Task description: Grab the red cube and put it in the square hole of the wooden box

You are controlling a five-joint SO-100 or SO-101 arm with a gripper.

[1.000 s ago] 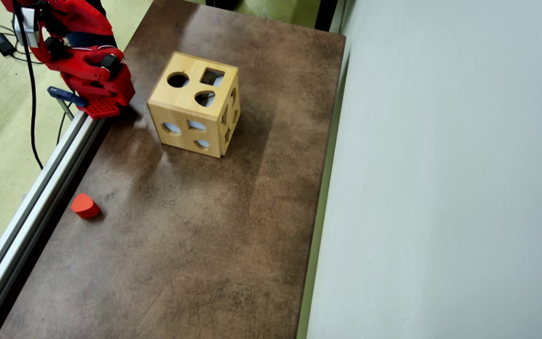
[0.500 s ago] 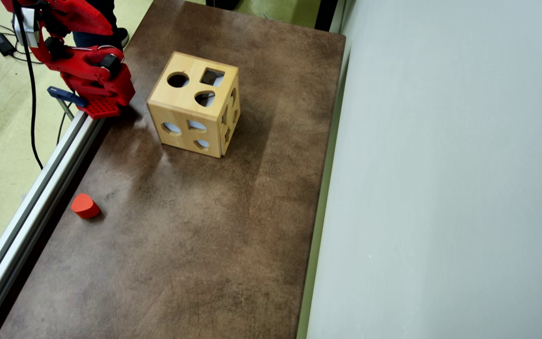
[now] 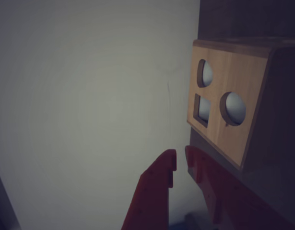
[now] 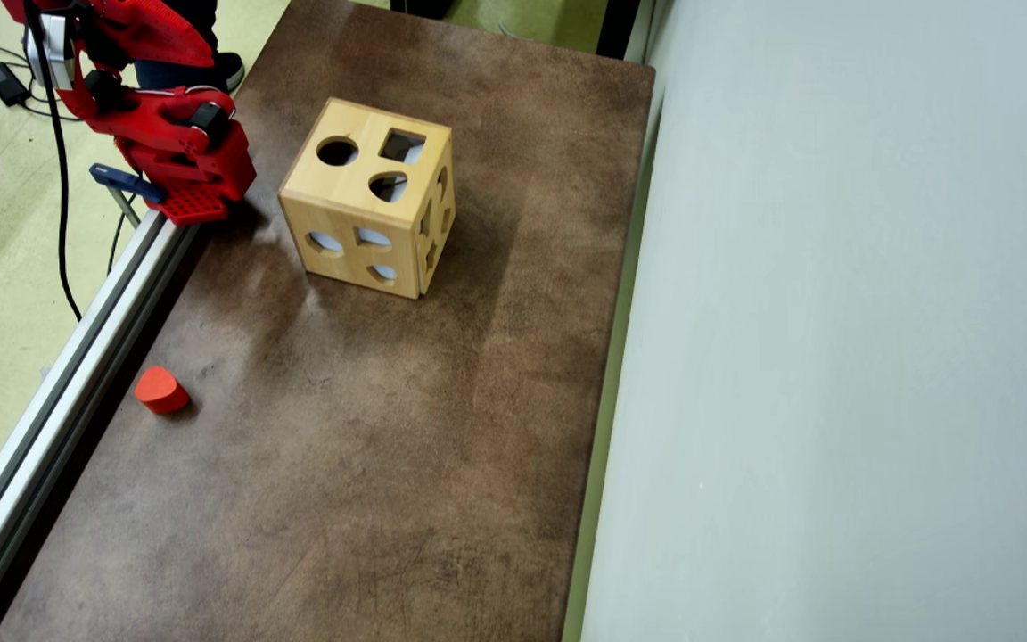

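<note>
**Red pincer empty and nearly together, below the wooden box in the wrist view**

In the wrist view the red plastic two-finger pincer (image 3: 181, 162) rises from the bottom edge, its two tips drawn almost together with only a thin slit between them and nothing held in that slit. Just above and to the right of the tips stands the large light-wood cube box with shaped cut-outs (image 3: 233, 100). The face turned to the camera carries three openings: the square hole (image 3: 202, 109) nearest the tips, a round one above it, and a rounded one with a small point to its right. Left of the pincer the view is filled by a plain pale grey wall (image 3: 89, 96).

In the overhead view the red arm (image 4: 170, 134) sits folded at the upper left corner of the mottled brown table top (image 4: 344, 464), its base on a metal rail, and the pincer tips cannot be made out there. The box (image 4: 369, 209) stands just right of the arm, with the square opening (image 4: 402, 145) on its top face. A small orange-red rounded block (image 4: 160, 390) lies well apart, near the rail. No sharp-edged red cube is visible in either view.
</note>
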